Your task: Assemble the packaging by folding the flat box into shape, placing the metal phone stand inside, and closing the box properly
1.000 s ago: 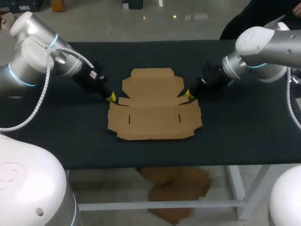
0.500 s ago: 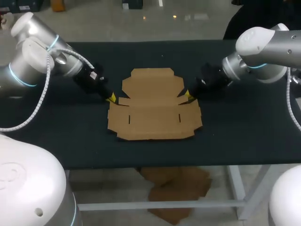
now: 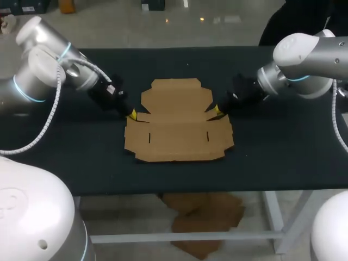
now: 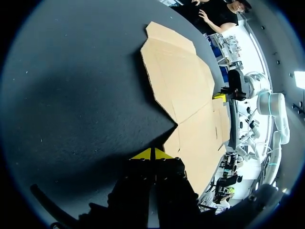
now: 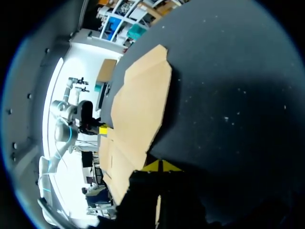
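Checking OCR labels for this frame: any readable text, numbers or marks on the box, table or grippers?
No readable text in any view.
Flat box: plain cardboard, no print visible.
Table: dark surface, no marks or signs.
Left gripper and right gripper: no legible labels.

A flat, unfolded cardboard box (image 3: 179, 128) lies in the middle of the dark desk (image 3: 283, 147), with its wide panel toward the near edge and its narrower, tabbed panel toward the far edge. The left arm (image 3: 43, 76) slants down from the left side, and the left fingers (image 3: 132, 115) sit at the box's left edge, at the notch between the two panels. The right arm (image 3: 304, 60) mirrors it, with the right fingers (image 3: 218, 110) at the opposite notch. Each pair of yellow tips shows as one small point.
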`<state>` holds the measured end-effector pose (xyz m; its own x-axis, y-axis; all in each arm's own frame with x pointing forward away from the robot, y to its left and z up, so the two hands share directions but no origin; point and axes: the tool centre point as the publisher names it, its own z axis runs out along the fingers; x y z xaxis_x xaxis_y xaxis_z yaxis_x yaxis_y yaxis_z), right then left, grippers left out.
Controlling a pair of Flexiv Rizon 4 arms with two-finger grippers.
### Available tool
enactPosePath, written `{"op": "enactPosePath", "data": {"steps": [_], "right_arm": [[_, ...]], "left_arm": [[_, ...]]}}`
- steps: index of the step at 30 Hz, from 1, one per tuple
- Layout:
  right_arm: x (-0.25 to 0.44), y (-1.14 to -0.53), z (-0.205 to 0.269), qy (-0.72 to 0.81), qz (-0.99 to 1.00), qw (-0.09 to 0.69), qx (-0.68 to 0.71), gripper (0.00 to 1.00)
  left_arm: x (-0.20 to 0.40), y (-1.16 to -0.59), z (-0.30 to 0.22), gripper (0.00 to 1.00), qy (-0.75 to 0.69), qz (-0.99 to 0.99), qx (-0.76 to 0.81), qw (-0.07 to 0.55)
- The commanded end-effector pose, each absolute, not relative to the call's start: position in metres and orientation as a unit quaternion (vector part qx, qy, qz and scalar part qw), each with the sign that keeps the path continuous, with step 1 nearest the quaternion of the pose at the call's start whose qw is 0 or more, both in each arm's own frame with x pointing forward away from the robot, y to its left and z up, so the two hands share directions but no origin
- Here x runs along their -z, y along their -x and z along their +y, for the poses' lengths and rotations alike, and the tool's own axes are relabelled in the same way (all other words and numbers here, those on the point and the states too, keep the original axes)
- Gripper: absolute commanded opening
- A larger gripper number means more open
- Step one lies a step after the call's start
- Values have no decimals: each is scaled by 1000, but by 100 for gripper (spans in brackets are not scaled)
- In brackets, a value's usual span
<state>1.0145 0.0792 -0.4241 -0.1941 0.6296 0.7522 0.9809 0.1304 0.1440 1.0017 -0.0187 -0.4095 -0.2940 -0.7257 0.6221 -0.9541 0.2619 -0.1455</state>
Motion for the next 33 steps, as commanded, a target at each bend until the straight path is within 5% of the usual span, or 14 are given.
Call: {"op": "enactPosePath", "data": {"steps": [1,33], "right_arm": [[425,-1012,80,575,-700,269,326,0],[408,-996,96,609,-699,197,320,0]], "left_arm": [[411,-998,-21,0,-552,-761,-261,219],[396,-992,-43,0,-555,-763,-272,186]]}}
